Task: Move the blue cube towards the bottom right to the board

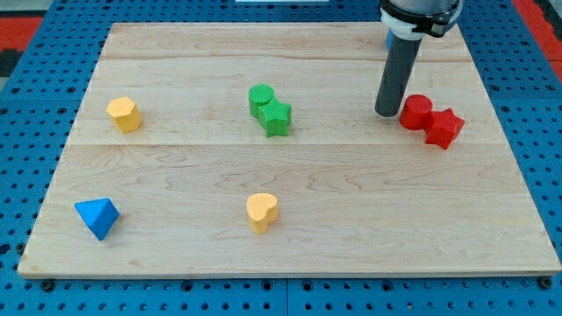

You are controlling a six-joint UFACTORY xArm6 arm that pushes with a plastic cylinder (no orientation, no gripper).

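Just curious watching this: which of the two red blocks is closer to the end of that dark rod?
The red cylinder, which sits just to the view's right of my tip. The red star lies beyond it, further right and lower.

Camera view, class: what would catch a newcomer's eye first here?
The dark rod stands tall at the view's upper right, my tip just left of two touching red blocks. A sliver of blue peeks from behind the rod. Near the top centre sit two touching green blocks.
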